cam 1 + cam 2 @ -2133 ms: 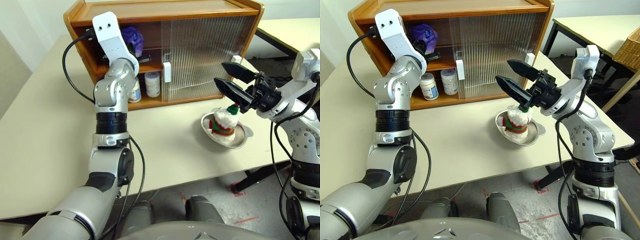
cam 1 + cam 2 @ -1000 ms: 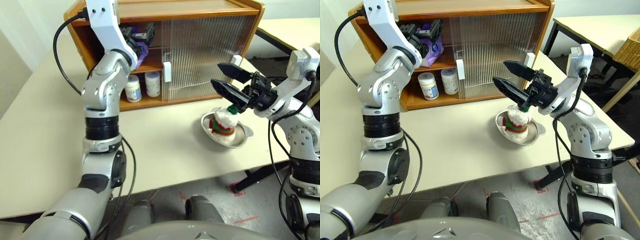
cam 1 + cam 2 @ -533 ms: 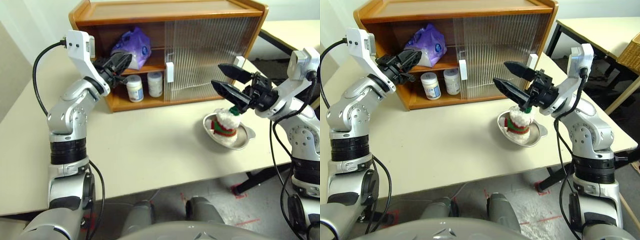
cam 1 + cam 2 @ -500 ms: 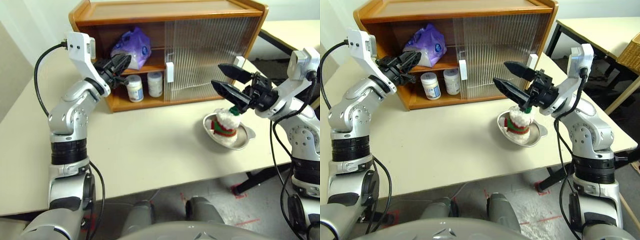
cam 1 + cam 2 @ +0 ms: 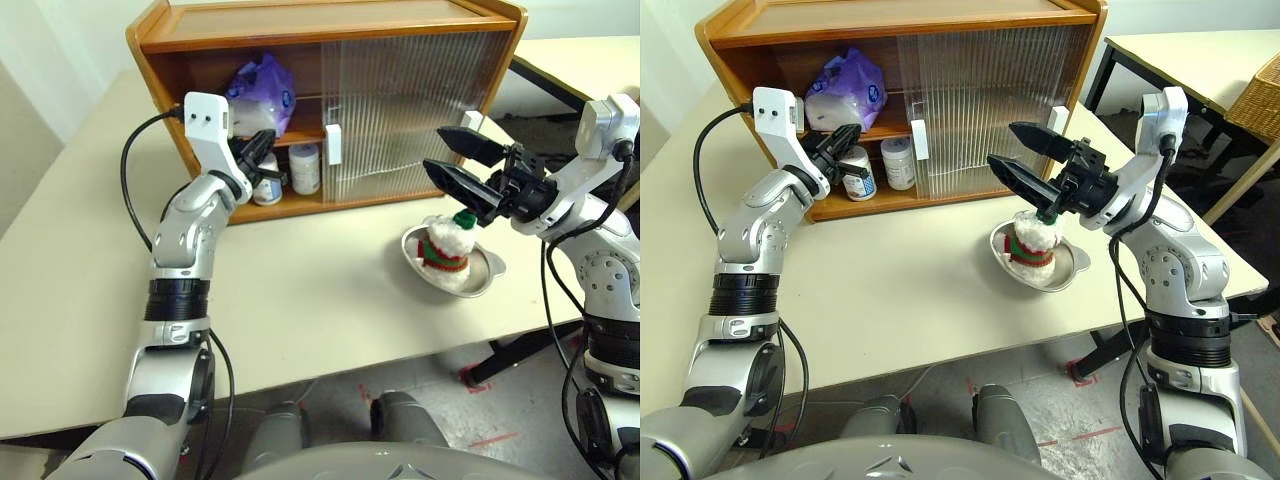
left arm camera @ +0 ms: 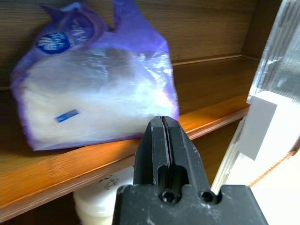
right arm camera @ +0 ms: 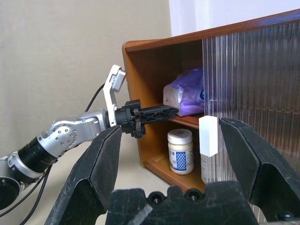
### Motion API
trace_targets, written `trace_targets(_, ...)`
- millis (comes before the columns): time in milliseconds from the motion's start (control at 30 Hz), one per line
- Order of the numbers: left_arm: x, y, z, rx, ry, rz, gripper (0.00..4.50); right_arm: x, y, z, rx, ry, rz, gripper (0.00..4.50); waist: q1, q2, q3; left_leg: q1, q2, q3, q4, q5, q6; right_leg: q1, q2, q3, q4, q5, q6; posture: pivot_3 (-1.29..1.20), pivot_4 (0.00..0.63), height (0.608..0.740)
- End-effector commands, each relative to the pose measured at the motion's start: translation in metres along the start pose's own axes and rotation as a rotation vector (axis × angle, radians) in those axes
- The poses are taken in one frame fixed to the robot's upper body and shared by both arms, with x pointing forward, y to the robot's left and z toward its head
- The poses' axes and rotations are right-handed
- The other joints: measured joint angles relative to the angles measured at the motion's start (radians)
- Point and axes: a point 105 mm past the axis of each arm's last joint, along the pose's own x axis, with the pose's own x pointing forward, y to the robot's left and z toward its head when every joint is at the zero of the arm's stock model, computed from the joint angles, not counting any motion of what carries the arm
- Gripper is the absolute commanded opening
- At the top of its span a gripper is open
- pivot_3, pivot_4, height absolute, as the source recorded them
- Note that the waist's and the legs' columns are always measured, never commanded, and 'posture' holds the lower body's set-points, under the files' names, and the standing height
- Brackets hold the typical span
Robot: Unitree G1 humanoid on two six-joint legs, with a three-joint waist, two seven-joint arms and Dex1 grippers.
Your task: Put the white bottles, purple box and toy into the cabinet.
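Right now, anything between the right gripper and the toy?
Nothing. In the right eye view, the open right gripper hangs just above the toy in its metal dish; the stretch between them is bare.

Cabinet (image 5: 330,25) access: only the left bay is open; ribbed sliding doors (image 5: 420,110) cover the middle and right, white handle (image 5: 333,145) at the edge of the opening. Upper shelf (image 6: 70,164): purple box (image 5: 262,88) takes most of the open width, little room beside it. Lower level: two white bottles (image 5: 304,167) stand near the door edge, and the left gripper (image 5: 845,140), fingers closed, sits right in front of them at the opening. Table (image 5: 330,300) in front of the cabinet is bare up to the metal dish (image 5: 484,275) with the toy (image 5: 446,243) near its right edge; right gripper (image 5: 455,160) hangs spread wide just above the toy
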Motion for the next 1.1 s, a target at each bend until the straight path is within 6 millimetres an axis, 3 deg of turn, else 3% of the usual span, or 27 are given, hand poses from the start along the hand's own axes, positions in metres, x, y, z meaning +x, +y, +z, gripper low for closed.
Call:
trace_targets(33, 0.003, 0.007, -0.005, -0.010, 0.004, 0.057, 0.05, 0.001, 0.002, 0.002, -0.011, -0.002, 0.007, 4.50, 0.001, 0.000, 0.000, 0.000, 0.000, 0.000, 0.000, 0.000, 0.000, 0.000, 0.000, 0.000, 0.000, 0.000, 0.000, -0.08, 0.000, 0.740)
trace_targets(433, 0.029, -0.001, -0.009, -0.060, -0.035, 0.160, 0.05, 0.000, 0.002, 0.002, -0.008, -0.004, 0.005, 4.50, 0.004, 0.000, 0.000, 0.000, -0.001, 0.000, 0.000, 0.000, 0.000, 0.001, 0.000, 0.000, -0.001, 0.001, 0.002, -0.10, 0.000, 0.740)
trace_targets(667, 0.036, -0.008, -0.005, -0.063, -0.052, 0.130, 0.05, -0.002, 0.002, 0.001, -0.009, -0.005, -0.009, 4.50, 0.000, 0.000, 0.000, 0.000, 0.000, 0.000, 0.000, 0.000, 0.000, 0.000, 0.000, 0.000, -0.001, 0.001, 0.002, -0.11, 0.000, 0.740)
trace_targets(833, 0.024, -0.027, 0.011, -0.083, -0.096, -0.011, 0.05, -0.004, 0.002, 0.001, -0.009, -0.003, -0.016, 4.50, -0.003, 0.000, 0.000, 0.000, -0.001, 0.000, 0.000, 0.000, 0.000, 0.000, 0.000, 0.000, -0.001, 0.001, 0.002, -0.11, 0.000, 0.740)
trace_targets(1100, -0.019, -0.089, 0.027, -0.109, -0.090, -0.410, 0.05, -0.004, 0.000, 0.000, -0.005, 0.005, -0.014, 4.50, -0.018, 0.000, 0.000, -0.001, 0.000, 0.000, 0.000, 0.000, 0.000, 0.000, 0.000, 0.000, -0.001, 0.001, 0.000, -0.09, 0.000, 0.740)
